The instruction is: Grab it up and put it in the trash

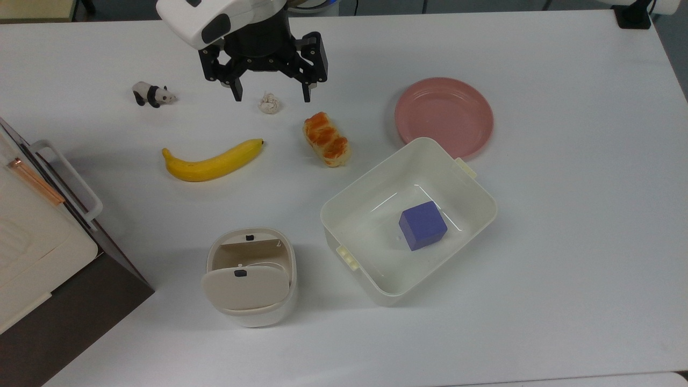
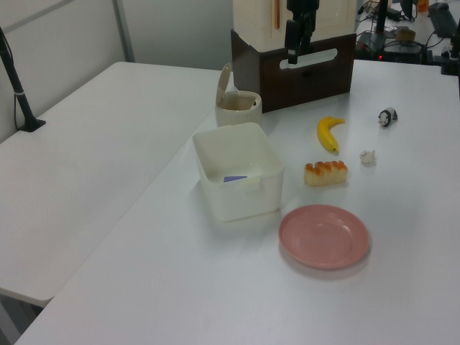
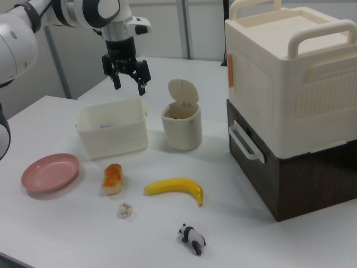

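Note:
The small crumpled off-white paper ball (image 1: 269, 103) lies on the white table between the panda figurine (image 1: 152, 94) and the bread roll (image 1: 326, 139); it also shows as a paper ball (image 2: 368, 157) in the left view and a paper ball (image 3: 125, 210) in the right view. My gripper (image 1: 271, 97) is open, and in the top view its two black fingers straddle the ball. In the right view the gripper (image 3: 129, 86) hangs well above the table. The beige trash bin (image 1: 250, 274) stands with its flap lid up, also seen as the bin (image 2: 238, 108) and the bin (image 3: 181, 128).
A banana (image 1: 212, 161) lies between ball and bin. A white tub (image 1: 462, 177) holds a blue cube (image 1: 422, 225), with a pink plate (image 1: 444, 115) beside it. A large cream box on a dark base (image 3: 290, 100) stands at the top view's left edge.

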